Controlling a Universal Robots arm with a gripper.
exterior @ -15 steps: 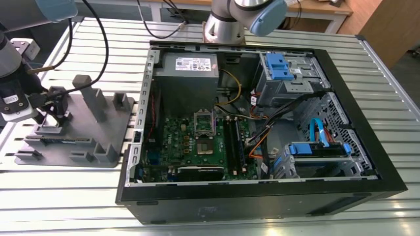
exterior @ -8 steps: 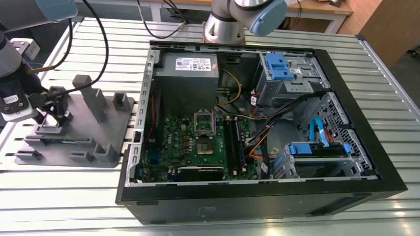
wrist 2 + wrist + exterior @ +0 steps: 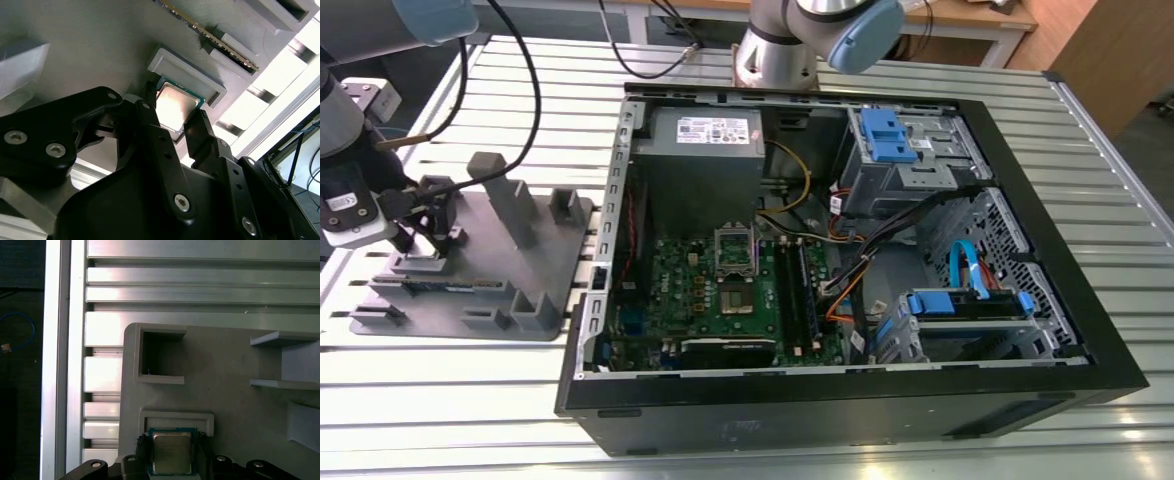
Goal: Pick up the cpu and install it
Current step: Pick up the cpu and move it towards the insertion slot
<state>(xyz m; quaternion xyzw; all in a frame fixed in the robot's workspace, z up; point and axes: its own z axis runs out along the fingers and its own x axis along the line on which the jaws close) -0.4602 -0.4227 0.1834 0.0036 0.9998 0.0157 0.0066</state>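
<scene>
**Jaws closed across the cpu, chip still seated in its tray pocket**

Exterior view: the gripper (image 3: 430, 238) is down at the grey tray (image 3: 494, 295), on the exterior view's left side of the worktop (image 3: 454, 400). The open computer case (image 3: 1067, 330) lies well apart, toward the exterior view's right. Its motherboard (image 3: 680, 290) faces up, and the socket (image 3: 735, 262) sits near the middle of the board. The tray posts stand clear to the right, and the pocket's front rim and the chip show between the fingers from this angle.

Second wrist view: the cpu (image 3: 176, 104) lies flat, silver top up, in a shallow raised-rim pocket (image 3: 192, 75) of the tray. The gripper (image 3: 175, 116) straddles it. One black finger (image 3: 150, 112) stands at one edge and the other at the opposite edge. The chip lies directly between them, not off to either side.

First wrist view: the cpu (image 3: 171, 452) is centred in the gripper (image 3: 171, 449). The fingertips (image 3: 142, 446) sit tight against two opposite edges of the green board. The jaws are drawn in to just the chip's width, which I take as a grip on it, though no lift shows: the chip is still inside the pocket rim (image 3: 176, 416). The chip is square, so it has no long axis, and the jaws' closing line runs square to two of its sides. A deeper empty recess (image 3: 160, 352) lies beside the pocket.
</scene>
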